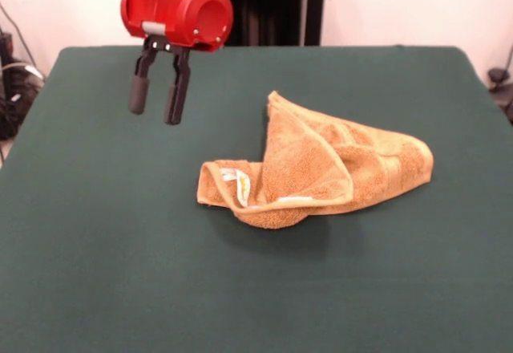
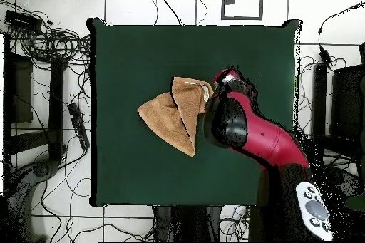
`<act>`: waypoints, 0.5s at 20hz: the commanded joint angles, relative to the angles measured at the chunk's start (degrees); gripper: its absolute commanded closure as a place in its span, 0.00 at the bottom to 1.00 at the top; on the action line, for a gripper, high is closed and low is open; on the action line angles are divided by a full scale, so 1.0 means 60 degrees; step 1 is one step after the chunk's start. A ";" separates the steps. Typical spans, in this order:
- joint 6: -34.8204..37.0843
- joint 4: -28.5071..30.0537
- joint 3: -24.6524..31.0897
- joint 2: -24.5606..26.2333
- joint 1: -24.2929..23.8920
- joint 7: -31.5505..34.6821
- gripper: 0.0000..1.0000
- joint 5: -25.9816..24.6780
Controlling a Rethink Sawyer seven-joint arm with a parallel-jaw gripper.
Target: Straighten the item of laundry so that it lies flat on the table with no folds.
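The item of laundry is an orange-tan towel lying crumpled on the table, a little right of the middle. It is folded over itself into a rough wedge, with a small white label showing at its near left end. My gripper hangs open and empty above the table, to the left of the towel and farther back, not touching it. In the overhead view the towel lies mid-table, and my red arm covers the gripper just right of it.
Green cloth shows all around the towel. Cables and dark equipment lie on the floor beyond the table's edges in the overhead view. The robot's black pedestal stands behind the far edge.
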 commanded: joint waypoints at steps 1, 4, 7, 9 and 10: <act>-0.0370 0.1041 0.2809 0.0418 -0.0641 0.1585 0.00 -0.0622; -0.0503 0.1230 0.3484 0.0493 -0.1049 0.1674 0.00 -0.0813; -0.0565 0.1411 0.4233 0.0639 -0.1575 0.1705 0.00 -0.1041; -0.0588 0.1536 0.4707 0.0749 -0.1902 0.1724 0.00 -0.1143; -0.0611 0.1573 0.4869 0.0793 -0.2022 0.1740 0.00 -0.1188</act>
